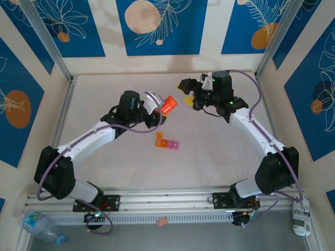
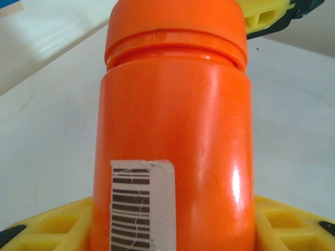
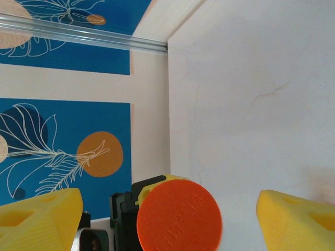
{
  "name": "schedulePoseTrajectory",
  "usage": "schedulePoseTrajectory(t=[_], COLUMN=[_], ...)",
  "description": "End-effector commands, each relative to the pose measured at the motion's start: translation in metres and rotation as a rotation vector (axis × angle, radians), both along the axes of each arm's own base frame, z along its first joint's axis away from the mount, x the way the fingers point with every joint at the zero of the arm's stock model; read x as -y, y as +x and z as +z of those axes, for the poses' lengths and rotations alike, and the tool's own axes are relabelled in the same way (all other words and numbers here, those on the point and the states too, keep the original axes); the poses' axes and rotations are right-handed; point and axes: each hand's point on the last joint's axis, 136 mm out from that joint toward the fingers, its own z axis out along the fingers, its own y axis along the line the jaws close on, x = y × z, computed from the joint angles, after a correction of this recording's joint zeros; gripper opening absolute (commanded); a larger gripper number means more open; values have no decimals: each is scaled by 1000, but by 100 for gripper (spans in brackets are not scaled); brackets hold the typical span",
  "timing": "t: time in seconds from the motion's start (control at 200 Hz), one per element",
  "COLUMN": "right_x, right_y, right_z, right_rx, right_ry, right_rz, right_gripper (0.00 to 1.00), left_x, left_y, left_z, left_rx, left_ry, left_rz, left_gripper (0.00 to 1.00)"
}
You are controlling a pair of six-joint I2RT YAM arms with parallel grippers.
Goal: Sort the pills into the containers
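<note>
On the top view, the containers lie flat on the tabletop between my two arms, nearer the bases than either hand. My left hand is a little beyond them and slightly to the left, not touching them. It is clenched around the bottle, which is held sideways with its cap toward my right hand. The right hand is released, with its jaws wide. It sits near the cap and well apart from the containers.

On the left wrist view, the bottle is close to the lens with a barcode label low on its side. The yellow fingers press in on both sides.

On the right wrist view, the round orange cap faces me between the right hand's yellow fingers. Those fingers stand clear of it on either side and grasp nothing.
</note>
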Motion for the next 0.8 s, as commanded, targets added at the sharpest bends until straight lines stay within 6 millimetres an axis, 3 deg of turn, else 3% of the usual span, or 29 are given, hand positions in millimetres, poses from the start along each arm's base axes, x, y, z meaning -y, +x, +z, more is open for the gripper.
schedulePoseTrajectory(t=[0.0, 0.35, 0.52, 0.79], right_x=[-11, -29, -32, -33], right_y=[-3, -12, -17, -20], right_z=[-8, -17, -23, -23], right_rx=[-70, -100, -112, -86], right_ry=[-19, -40, -52, -63], right_rz=[5, 54, 72, 91], right_gripper=[86, 74, 74, 45], left_x=[5, 8, 9, 9], left_y=[4, 4, 4, 4], left_z=[9, 8, 8, 9], left_rx=[63, 67, 66, 66], left_ry=[38, 46, 47, 42], left_rz=[-12, -13, -15, -12], left_gripper=[0, 0, 0, 0])
